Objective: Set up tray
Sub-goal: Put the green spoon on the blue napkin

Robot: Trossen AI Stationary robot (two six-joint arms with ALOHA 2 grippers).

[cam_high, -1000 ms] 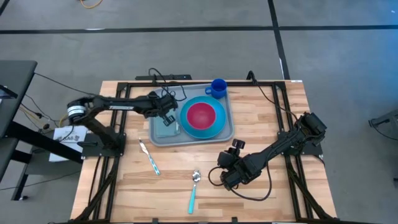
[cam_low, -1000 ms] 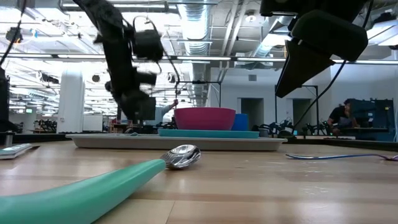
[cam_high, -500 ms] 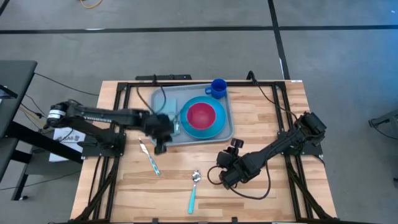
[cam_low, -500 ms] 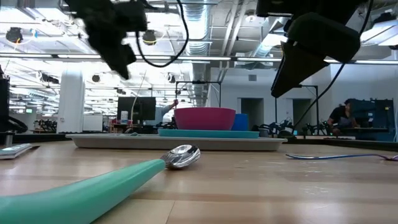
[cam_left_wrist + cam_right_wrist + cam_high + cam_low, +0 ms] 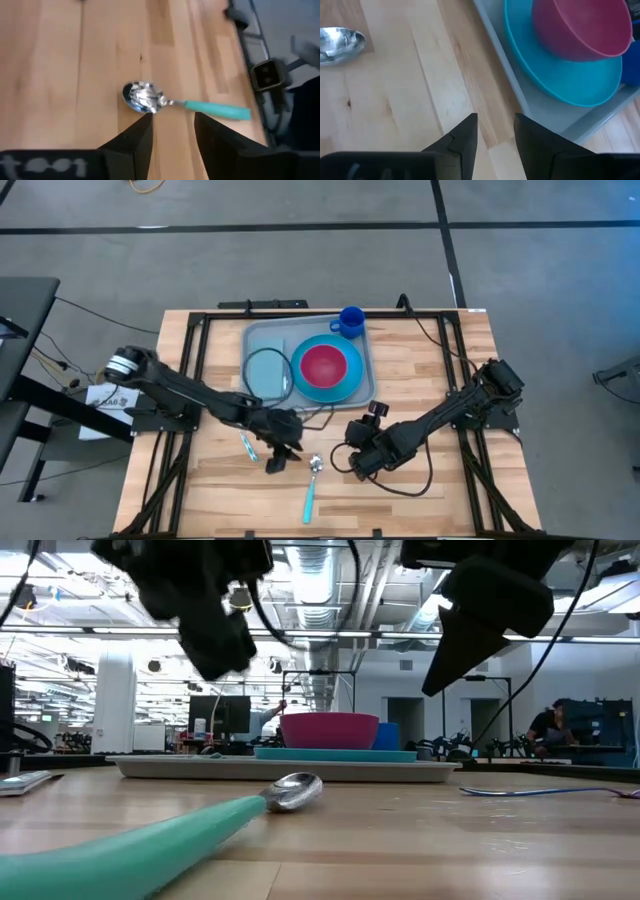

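Tray (image 5: 260, 340) rim, side-on, low view (image 5: 280, 768).

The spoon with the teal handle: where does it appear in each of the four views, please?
High view: the spoon lies on the table in front of the tray, beside the left tool.
Low view: near foreground, bowl at centre, handle running lower left.
Left wrist view: just ahead of the fingers.
Right wrist view: only its bowl, at the edge.
Shared landmark: the spoon's shiny bowl.
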